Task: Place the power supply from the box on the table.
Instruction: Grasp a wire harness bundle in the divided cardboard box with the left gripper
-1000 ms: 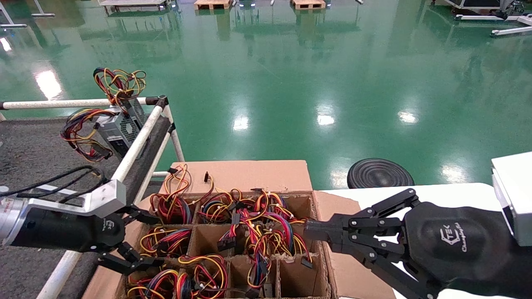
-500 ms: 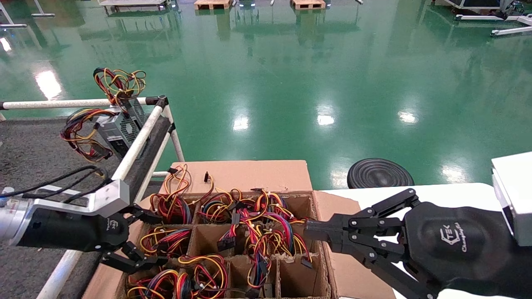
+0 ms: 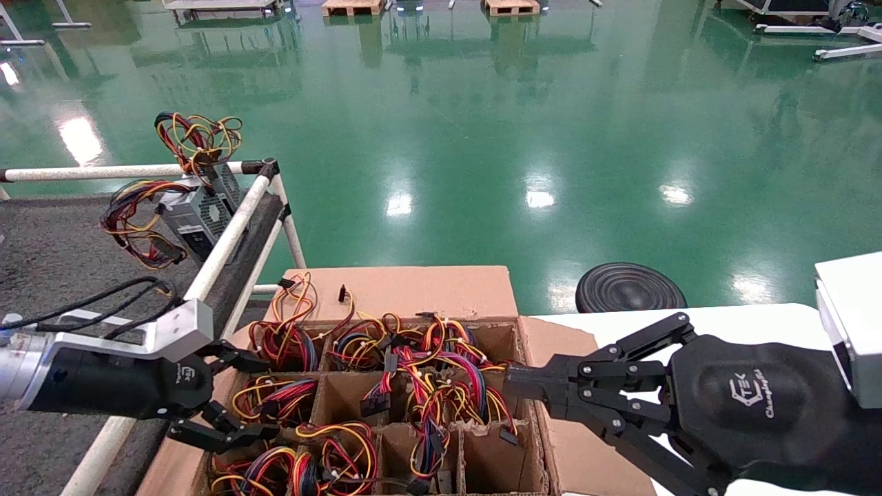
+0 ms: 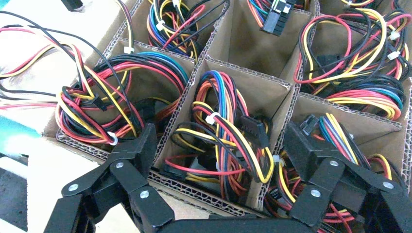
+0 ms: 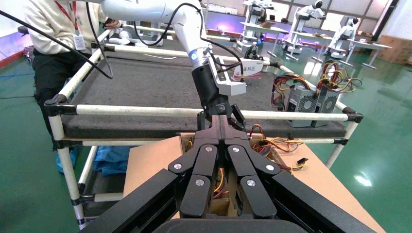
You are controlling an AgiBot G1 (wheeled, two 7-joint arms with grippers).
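Note:
The box (image 3: 413,291) stands open in front of me, its cardboard dividers making cells packed with red, yellow, orange and black wire bundles. My left gripper (image 3: 269,397) is open over a left-hand cell. In the left wrist view its fingers (image 4: 141,145) straddle that cell, where a wire bundle (image 4: 223,136) covers the power supply's case. My right gripper (image 3: 513,382) is shut and empty, hovering at the box's right wall. The table (image 3: 41,255), dark grey and rough, lies to the left. Two silver power supplies (image 3: 196,213) with wires stand at its far corner.
White tube rails (image 3: 227,234) edge the table between it and the box. A smooth white tabletop (image 3: 744,317) carries the box's right side. A black round disc (image 3: 630,289) lies on the green floor. A person (image 5: 53,53) stands beyond the table.
My left gripper has crept slightly right, further over the box's left cells, still open. The right arm has not moved.

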